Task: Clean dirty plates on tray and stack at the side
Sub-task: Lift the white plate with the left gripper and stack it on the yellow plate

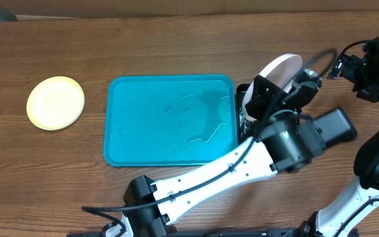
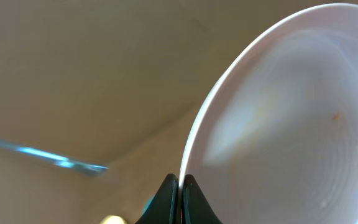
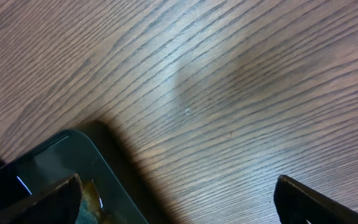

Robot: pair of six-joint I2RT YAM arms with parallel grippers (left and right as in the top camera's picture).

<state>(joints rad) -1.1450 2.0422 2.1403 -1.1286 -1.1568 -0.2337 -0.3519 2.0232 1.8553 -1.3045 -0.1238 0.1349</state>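
Note:
My left gripper (image 2: 180,190) is shut on the rim of a white plate (image 2: 291,130) and holds it tilted up on edge; a few tiny orange specks show on its face. In the overhead view this plate (image 1: 283,68) is above the table, just right of the teal tray (image 1: 170,157). The tray looks wet and holds no plates. The pale yellow-green plate (image 1: 55,103) lies flat on the table left of the tray. My right gripper (image 3: 179,200) is open and empty, low over bare wood. A second white plate is not in view.
A narrow glossy black tray (image 1: 241,105) lies just right of the teal tray, mostly under my left arm; its corner (image 3: 42,168) shows in the right wrist view with something brownish inside. My right arm (image 1: 368,66) is at the far right.

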